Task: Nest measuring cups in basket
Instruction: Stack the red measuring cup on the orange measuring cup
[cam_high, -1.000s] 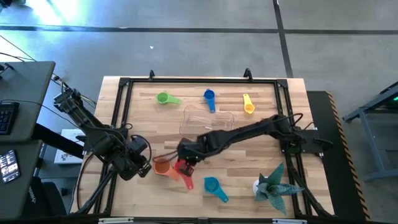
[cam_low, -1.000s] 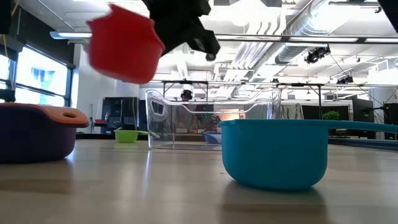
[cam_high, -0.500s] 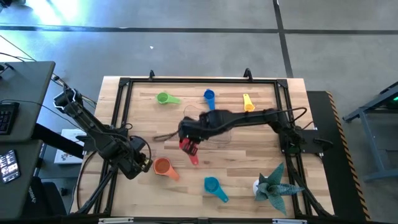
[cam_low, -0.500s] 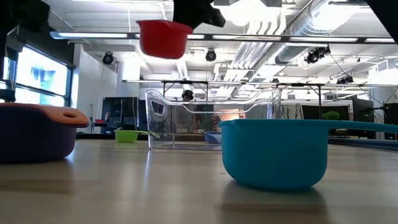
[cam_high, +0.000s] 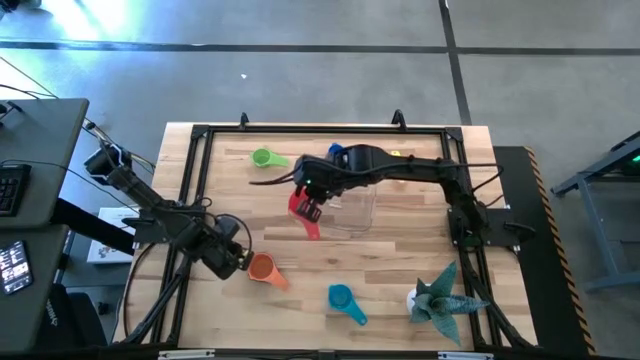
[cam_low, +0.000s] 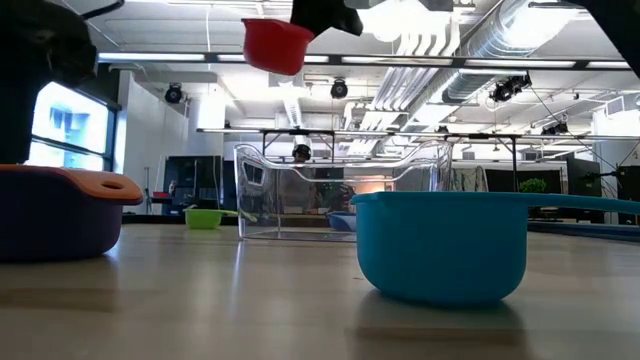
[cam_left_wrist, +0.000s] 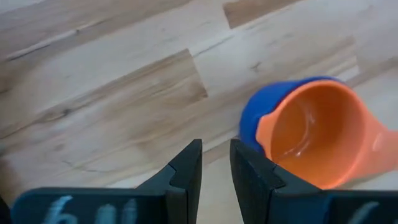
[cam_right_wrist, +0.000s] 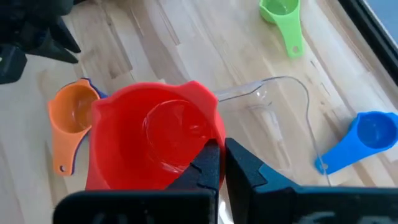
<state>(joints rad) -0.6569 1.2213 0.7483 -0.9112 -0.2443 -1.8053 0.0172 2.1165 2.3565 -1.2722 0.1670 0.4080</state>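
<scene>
With my right hand (cam_high: 305, 195) pinching the red cup (cam_high: 301, 208) high over the clear basket's (cam_high: 352, 212) left edge, I risk dropping it outside; my left hand (cam_left_wrist: 216, 168), nearly closed and empty, moves down toward the orange cup (cam_high: 261, 267).

The table (cam_high: 400, 260) is a pale wooden top of butcher-block planks, edged by a black frame. Along its far side lie a green cup (cam_high: 263, 157), a blue cup (cam_high: 336, 153) partly hidden under an arm, and a yellow cup (cam_high: 398, 155) of which only a bit shows, with the clear basket (cam_high: 355, 210) standing just nearer the middle. On the near side an orange cup (cam_high: 262, 267) sits nested in a dark blue-purple cup (cam_left_wrist: 252, 115) toward the left, a teal cup (cam_high: 341, 297) lies near the middle, and a spiky teal-grey potted plant (cam_high: 440, 298) stands at the right near corner.
</scene>
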